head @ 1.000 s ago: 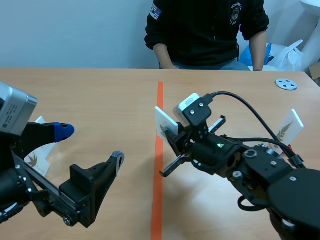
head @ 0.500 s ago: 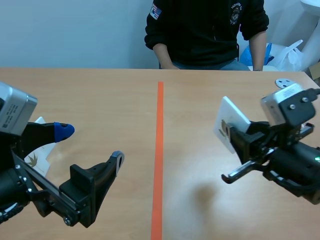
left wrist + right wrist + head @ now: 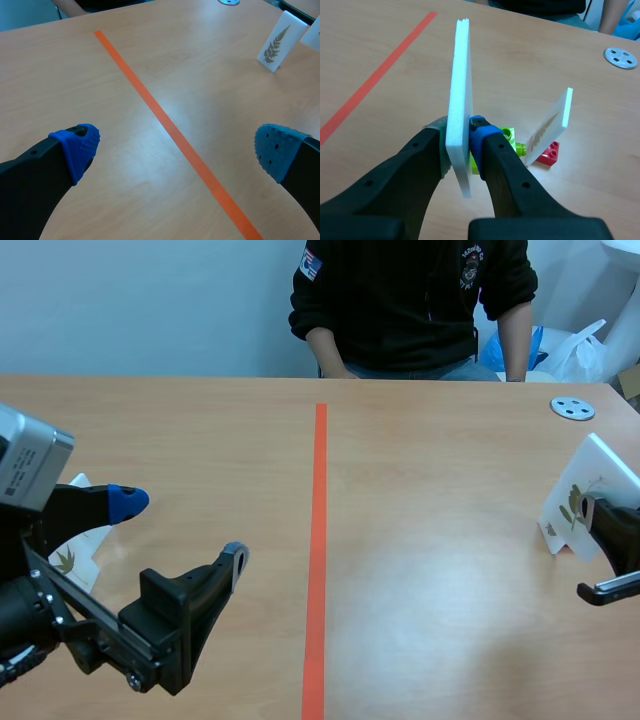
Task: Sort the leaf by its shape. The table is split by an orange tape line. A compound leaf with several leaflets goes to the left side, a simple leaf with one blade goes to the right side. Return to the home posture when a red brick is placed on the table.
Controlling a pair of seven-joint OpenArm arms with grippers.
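Note:
My right gripper is shut on a white leaf card, seen edge-on between its pads. In the scene view this card is at the far right of the table, showing a small leaf print, with the right gripper just behind it. Ahead of that gripper a second white card with a feathery leaf leans on green bricks and a red brick. My left gripper stands open at the near left, nothing between its blue pads.
The orange tape line runs down the table's middle. Another leaf card lies behind the left arm. A grey disc sits at the far right. A person sits across the table. The fern card stands right of the line.
The right arm has carried its card from beside the tape line across to the far right of the table. The left arm has not moved.

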